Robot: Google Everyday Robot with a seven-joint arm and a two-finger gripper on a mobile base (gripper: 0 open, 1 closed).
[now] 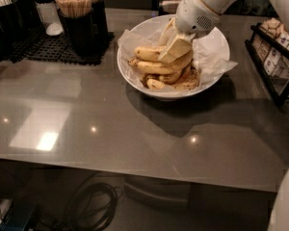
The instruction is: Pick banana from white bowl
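The white bowl [130, 78], lined with crinkled white paper [213, 57], stands at the back middle of the grey table. It holds several yellow bananas in a pile. A slim yellow banana [147, 53] lies on top, with a longer one [159, 67] under it and brown-mottled ones [185, 81] below. My gripper [174, 48] comes down from the upper right on the white arm [202, 8]. It sits inside the bowl, right at the top banana's right end, and hides that end.
A black holder of wooden stir sticks [76, 6] and a black mat [33, 52] with dark containers stand at the back left. A black rack of packets [275, 57] stands at the right edge. Cables [94, 206] lie on the floor under the table.
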